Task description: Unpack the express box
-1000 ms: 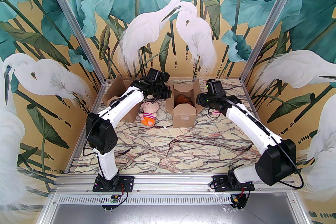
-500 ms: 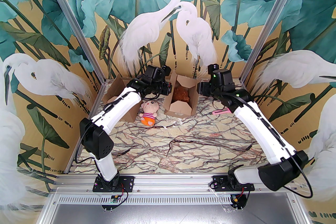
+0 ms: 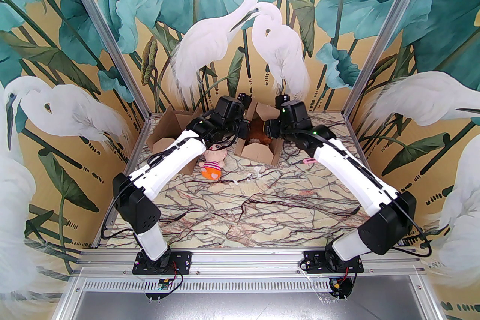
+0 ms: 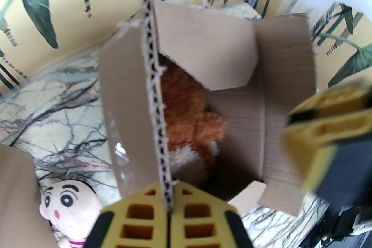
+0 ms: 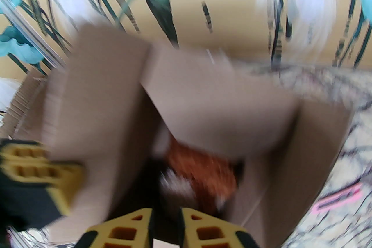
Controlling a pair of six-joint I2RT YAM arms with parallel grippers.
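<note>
1. Left gripper (image 4: 168,206): clenched on the corrugated edge of the express box's left flap (image 4: 128,113), as it was a second ago. The flap stands upright in the grip.

2. Right gripper (image 5: 165,220): a second ago it hung outside the box's right wall; it has since swung left and now sits over the opening. Its fingers stand close together with a narrow gap. The right wrist view is smeared, so I cannot tell whether they have closed on anything.

3. Express box (image 3: 258,153): it has slid toward the far wall and twisted, no longer square to the table (image 3: 262,213). The brown plush toy (image 4: 186,113) lies inside, not yet lifted out. I judge the reach for the contents is under way.

4. Edges: the far flap (image 4: 203,46) folds inward over part of the plush, narrowing the opening. The right wall stands beside the right gripper's path.

5. Room: the two wrists are near each other above the box. The doll (image 3: 213,163) lies just left of the box, under the left forearm. A second open carton (image 3: 165,136) sits far left; a pink tool (image 3: 309,161) lies right of the box. The near marble offers wide room for setting the plush down.
</note>
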